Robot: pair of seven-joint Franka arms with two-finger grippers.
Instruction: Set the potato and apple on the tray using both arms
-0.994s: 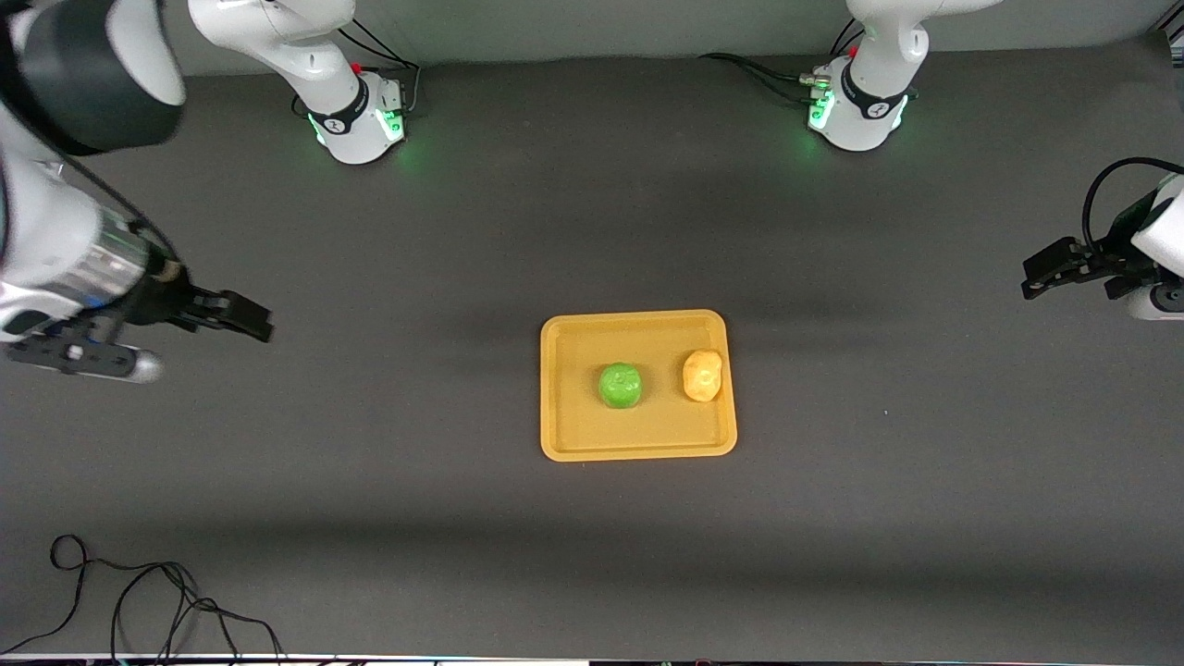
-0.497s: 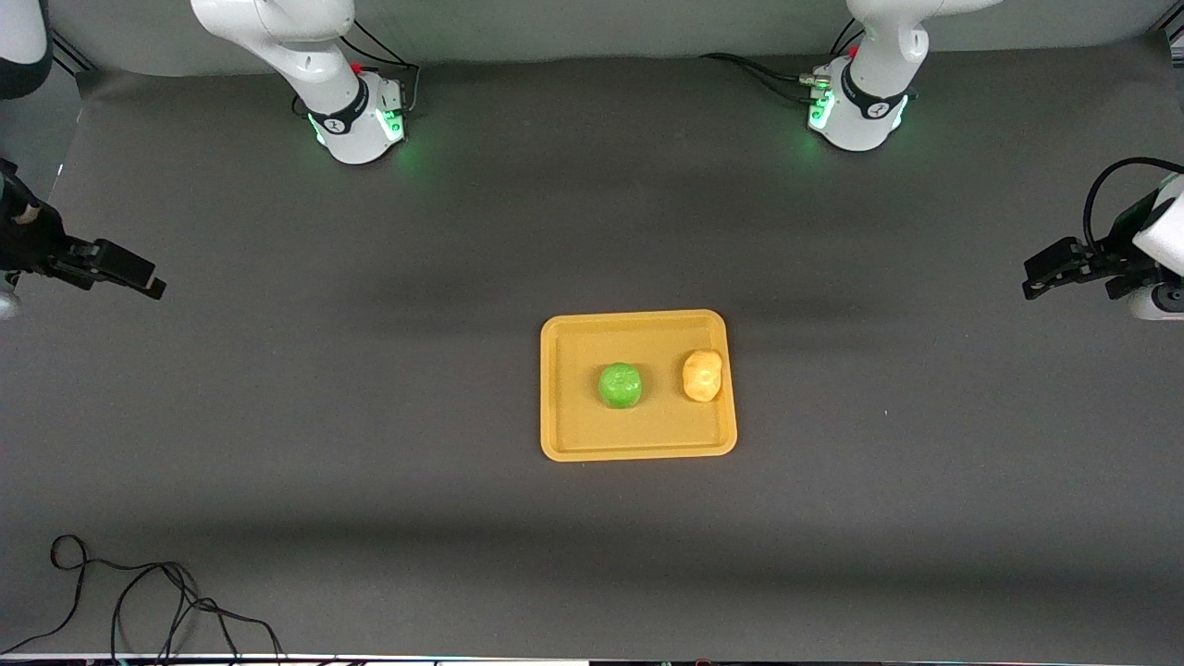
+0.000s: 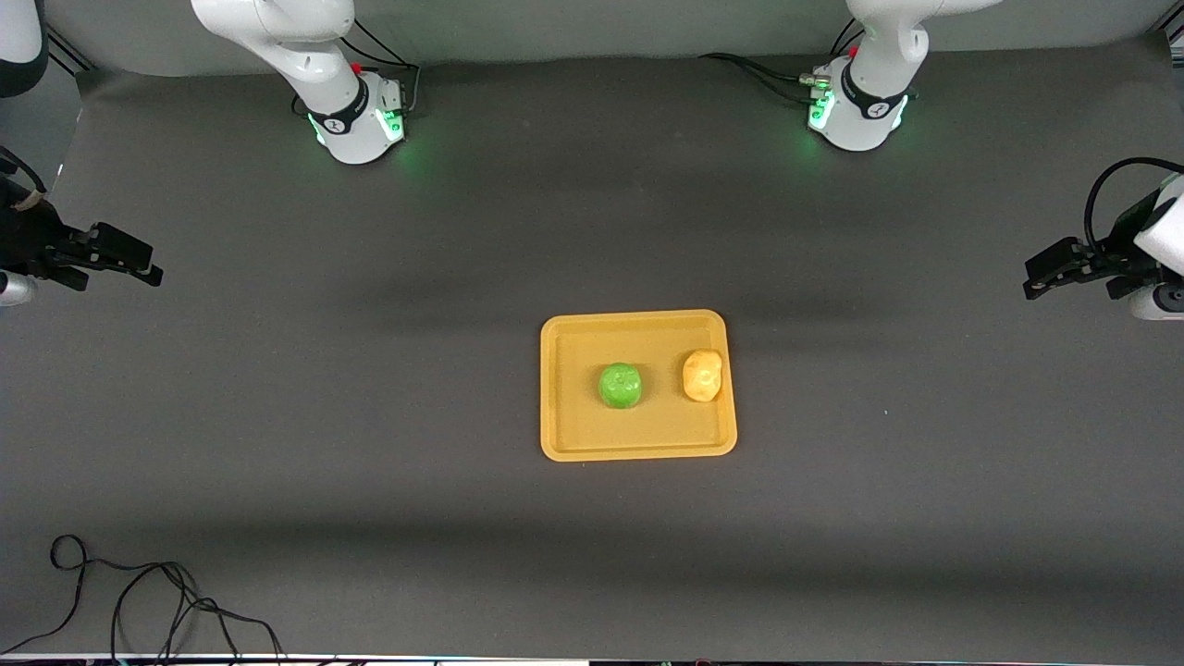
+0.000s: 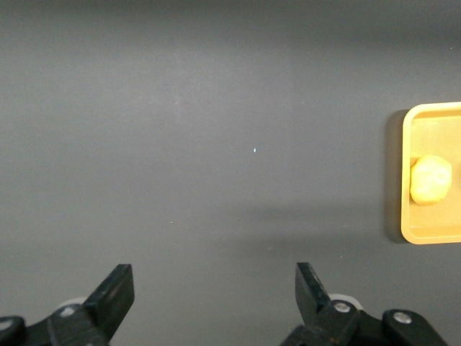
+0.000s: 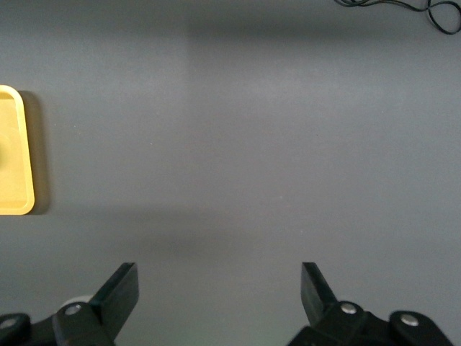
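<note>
The yellow-orange tray point(image 3: 573, 435) lies mid-table. The green apple point(image 3: 621, 386) sits near its middle. The yellow-tan potato point(image 3: 702, 375) sits beside it, toward the left arm's end. My left gripper point(image 3: 1041, 273) is open and empty, up over the table's edge at the left arm's end. Its wrist view shows the open gripper point(image 4: 215, 285), the tray's rim point(image 4: 405, 180) and the potato point(image 4: 431, 179). My right gripper point(image 3: 139, 261) is open and empty over the table's edge at the right arm's end. Its wrist view shows the open gripper point(image 5: 219, 283) and a tray corner point(image 5: 18, 180).
A black cable point(image 3: 148, 601) lies looped on the table near the front camera at the right arm's end; it also shows in the right wrist view point(image 5: 425, 9). The two arm bases point(image 3: 356, 120) point(image 3: 856, 111) stand along the table's edge farthest from the front camera.
My right arm has drawn back from over the table toward its end and its gripper has risen. The left arm, tray, apple and potato have not moved.
</note>
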